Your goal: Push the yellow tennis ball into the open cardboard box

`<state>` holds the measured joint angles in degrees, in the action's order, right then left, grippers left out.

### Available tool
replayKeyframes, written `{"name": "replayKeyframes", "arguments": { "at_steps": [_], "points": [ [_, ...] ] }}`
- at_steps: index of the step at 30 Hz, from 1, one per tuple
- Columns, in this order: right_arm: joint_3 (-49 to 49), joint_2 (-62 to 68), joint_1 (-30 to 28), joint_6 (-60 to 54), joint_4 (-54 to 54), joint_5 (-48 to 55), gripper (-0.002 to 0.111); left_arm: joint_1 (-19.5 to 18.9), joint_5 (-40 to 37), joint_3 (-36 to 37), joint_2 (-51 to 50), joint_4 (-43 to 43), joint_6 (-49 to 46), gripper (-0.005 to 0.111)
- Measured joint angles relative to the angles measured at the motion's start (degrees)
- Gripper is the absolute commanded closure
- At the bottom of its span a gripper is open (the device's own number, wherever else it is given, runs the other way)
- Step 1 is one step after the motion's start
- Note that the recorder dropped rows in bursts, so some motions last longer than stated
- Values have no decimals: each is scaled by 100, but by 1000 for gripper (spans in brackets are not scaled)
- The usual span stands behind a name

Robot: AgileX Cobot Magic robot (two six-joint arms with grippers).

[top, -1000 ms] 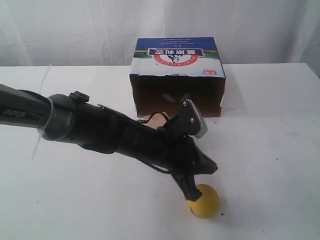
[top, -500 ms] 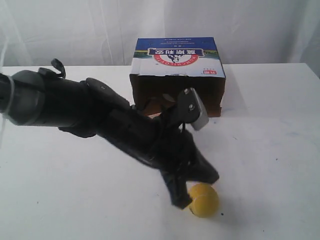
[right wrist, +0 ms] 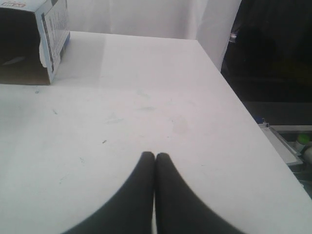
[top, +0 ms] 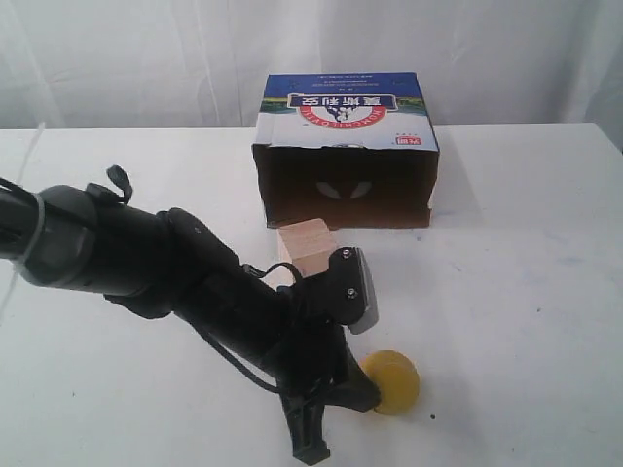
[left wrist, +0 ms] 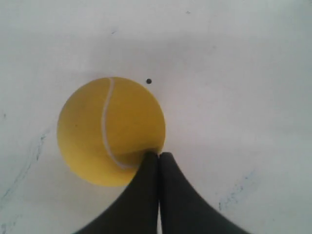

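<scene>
Left fingers, seen clenched from the wrist, touch the yellow tennis ball.

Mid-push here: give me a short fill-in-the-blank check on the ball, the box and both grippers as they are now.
1. The small yellow tennis ball lies ____ the open blue-and-white cardboard box, on the white table.
2. The left gripper, at the ball, has its jaws ____.
3. The pale wooden cube stands nearer the ____ than the ball does.
4. The right gripper is shut and holds ____.

Missing words: outside; shut; box; nothing.
</scene>
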<state>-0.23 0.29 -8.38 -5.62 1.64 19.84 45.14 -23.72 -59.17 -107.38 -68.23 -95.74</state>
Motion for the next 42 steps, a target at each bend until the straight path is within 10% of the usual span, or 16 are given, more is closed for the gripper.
{"name": "replayKeyframes", "arguments": {
  "at_steps": [42],
  "points": [
    [0,0,0,0,0,0,108,-42,1055,-2192,-1450,-2661,-1635,107]
  ]
}}
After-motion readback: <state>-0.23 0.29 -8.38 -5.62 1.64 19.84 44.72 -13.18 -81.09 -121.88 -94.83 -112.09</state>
